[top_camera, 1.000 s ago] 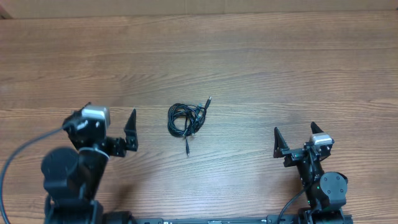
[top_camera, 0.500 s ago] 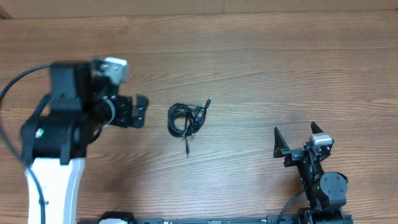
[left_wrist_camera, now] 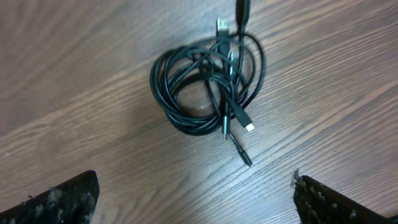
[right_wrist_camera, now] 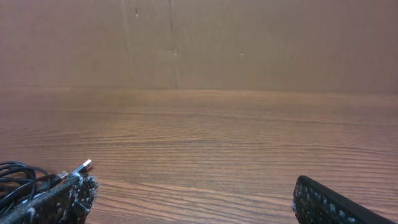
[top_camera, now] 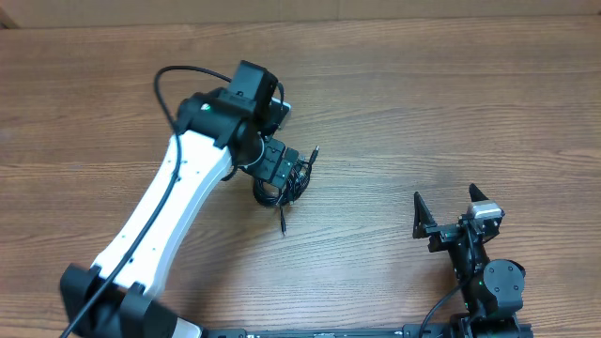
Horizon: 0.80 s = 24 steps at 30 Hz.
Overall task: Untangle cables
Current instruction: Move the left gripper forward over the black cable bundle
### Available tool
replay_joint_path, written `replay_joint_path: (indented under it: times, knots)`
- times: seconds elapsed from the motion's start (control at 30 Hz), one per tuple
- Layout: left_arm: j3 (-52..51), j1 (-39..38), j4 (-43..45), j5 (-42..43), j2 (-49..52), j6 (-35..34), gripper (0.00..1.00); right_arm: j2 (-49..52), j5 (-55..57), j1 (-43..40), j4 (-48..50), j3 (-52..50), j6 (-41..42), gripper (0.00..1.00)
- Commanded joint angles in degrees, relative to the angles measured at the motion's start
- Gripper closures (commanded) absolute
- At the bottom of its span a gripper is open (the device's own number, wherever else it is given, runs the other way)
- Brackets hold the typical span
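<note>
The cables (left_wrist_camera: 230, 93) lie as one knotty coil of thin black cords on the wooden table, with plug tips sticking out at the top and bottom. My left gripper (top_camera: 285, 169) hangs over the coil's upper left and hides part of the cables (top_camera: 272, 195). In the left wrist view the left gripper (left_wrist_camera: 196, 202) is open, its fingertips (left_wrist_camera: 62, 199) wide apart, below the coil and apart from it. My right gripper (top_camera: 444, 208) rests open near the front right, far from the coil. The right wrist view catches the cables (right_wrist_camera: 18, 177) beyond the right gripper (right_wrist_camera: 193, 202).
The wooden table (top_camera: 451, 103) runs wide on all sides of the coil. A brown wall (right_wrist_camera: 249, 43) closes the far edge. The left arm's white link (top_camera: 160, 221) stretches diagonally from the front left, with its own thick black wire (top_camera: 169, 80) looping above.
The left arm has swung from the front left up and right, ending over the cable coil. Its gripper stays open. The right arm and the cables have not moved.
</note>
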Motion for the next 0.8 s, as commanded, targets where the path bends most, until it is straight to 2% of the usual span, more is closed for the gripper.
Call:
replay_joint_path:
  times: [0.0, 0.2, 0.43, 0.67, 0.77]
  knots:
    - [1.3, -0.3, -1.0, -0.3, 4.9, -1.7, 0.0, -0.1, -0.1, 0.2, 0.4, -0.6, 0.2, 0.0]
    - [1.3, -0.3, -2.1, -0.5, 11.9, -2.2, 0.0, -0.1, -0.1, 0.2, 0.4, -0.6, 0.2, 0.0]
    - [1.3, 2.3, -0.7, -0.9, 16.9, -8.3, 0.0, -0.1, -0.1, 0.2, 0.4, -0.6, 0.2, 0.0]
    - [0.5, 4.5, 0.1, -0.4, 20.9, -8.3, 0.0, -0.1, -0.1, 0.2, 0.4, -0.6, 0.2, 0.0]
    - [0.4, 4.3, 1.1, 2.7, 23.0, -8.3, 0.0, -0.1, -0.1, 0.2, 0.4, -0.6, 0.2, 0.0]
